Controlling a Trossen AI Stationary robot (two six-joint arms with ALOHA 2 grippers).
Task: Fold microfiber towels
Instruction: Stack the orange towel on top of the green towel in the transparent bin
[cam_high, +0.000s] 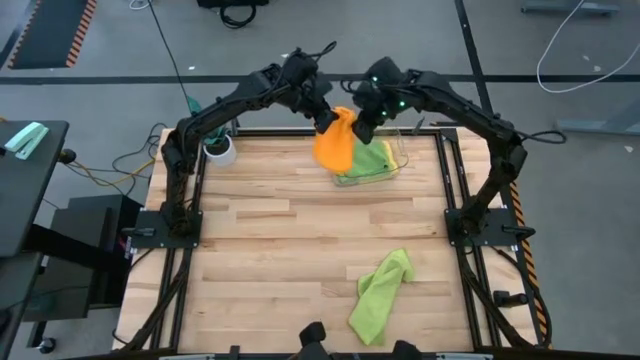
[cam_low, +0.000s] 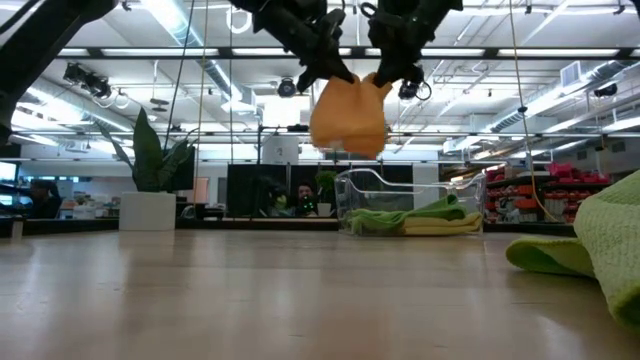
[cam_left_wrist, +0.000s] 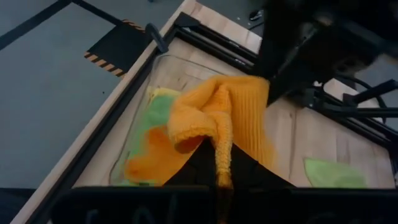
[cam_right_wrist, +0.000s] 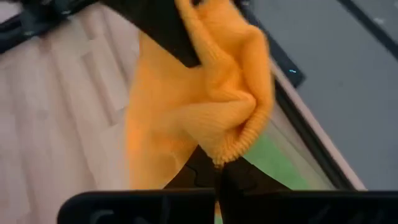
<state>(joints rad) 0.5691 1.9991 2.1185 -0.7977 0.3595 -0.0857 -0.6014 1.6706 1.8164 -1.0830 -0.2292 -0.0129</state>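
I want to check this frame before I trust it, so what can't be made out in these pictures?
- Right gripper fingertips: high view, hidden by the orange towel.
- How many towels lie in the clear bin: high view, orange towel overhangs it; low view shows only green and yellow edges.
- Lime green towel near the table's front: low view, cut off by the right edge.
- Left gripper tips: left wrist view, covered by orange cloth.

Orange towel bunched, pinched in fingers — hanging.
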